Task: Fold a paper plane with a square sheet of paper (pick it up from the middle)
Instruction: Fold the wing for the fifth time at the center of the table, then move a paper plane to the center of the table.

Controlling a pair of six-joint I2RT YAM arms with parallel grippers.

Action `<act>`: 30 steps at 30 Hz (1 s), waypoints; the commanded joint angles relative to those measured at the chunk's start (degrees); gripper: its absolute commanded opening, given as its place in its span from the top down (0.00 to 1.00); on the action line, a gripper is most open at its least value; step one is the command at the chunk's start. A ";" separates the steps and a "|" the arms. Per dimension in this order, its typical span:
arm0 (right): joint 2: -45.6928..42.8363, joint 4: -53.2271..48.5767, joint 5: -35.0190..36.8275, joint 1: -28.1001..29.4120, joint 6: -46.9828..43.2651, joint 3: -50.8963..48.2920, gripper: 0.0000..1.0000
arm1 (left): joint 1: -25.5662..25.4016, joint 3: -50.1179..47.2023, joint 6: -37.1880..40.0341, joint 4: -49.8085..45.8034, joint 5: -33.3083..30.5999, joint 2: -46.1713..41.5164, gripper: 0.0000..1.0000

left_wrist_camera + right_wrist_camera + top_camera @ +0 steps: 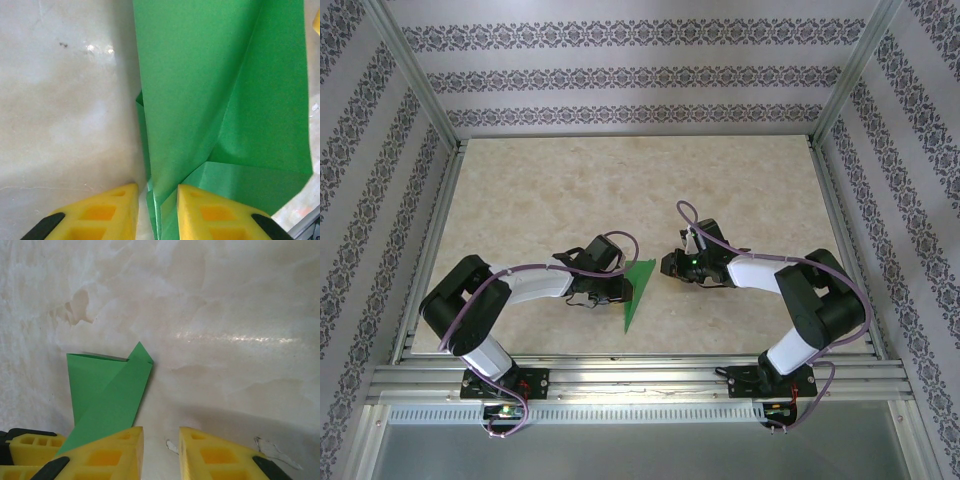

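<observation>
The left gripper [157,187] is sitting with its jaws narrowly apart, and a folded edge of the green sheet [200,100] is running up between them. Whether the pads are pinching that edge or only straddling it, I cannot tell. The right gripper [161,430] is facing it from the right, jaws slightly parted with bare table [225,315] showing through the gap, so it is grasping nothing. One of its fingers is overlapping a corner of the sheet in its wrist view, though contact is unclear.

From above, the sheet is lying between the two grippers in the near half of the table, right against the left gripper and tapering to a point toward the near edge. It is already showing diagonal creases and layered flaps, and it is looking like a slim dart.

The paper is probably going to handle as very light, thin and floppy, sliding easily on the glossy surface. The doubled creases are likely giving it its only stiffness, so the layered centre fold is looking like the best place to grip. A single loose flap would probably bend or crumple.
</observation>
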 commanded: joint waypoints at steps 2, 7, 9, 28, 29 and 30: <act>1.44 -0.15 -0.74 0.53 0.25 1.15 0.74 | -1.01 0.09 -0.09 3.70 5.83 1.51 0.75; 1.40 -0.07 -0.91 0.53 0.25 1.28 0.74 | -1.03 -0.14 -0.50 4.53 5.87 1.03 0.74; 1.39 -0.17 -0.92 0.53 0.21 1.33 0.74 | -1.02 0.00 -0.31 4.46 6.01 1.36 0.74; -5.37 1.25 -5.58 0.57 5.93 1.53 0.58 | -1.01 1.13 -1.32 4.09 4.28 -1.86 0.93; -5.80 1.26 -6.47 0.68 6.35 1.95 0.56 | -1.04 1.52 -1.10 3.09 3.48 -2.34 0.93; -5.92 1.18 -7.55 0.77 6.49 2.64 0.55 | -1.05 1.84 -0.85 2.50 2.90 -2.70 0.93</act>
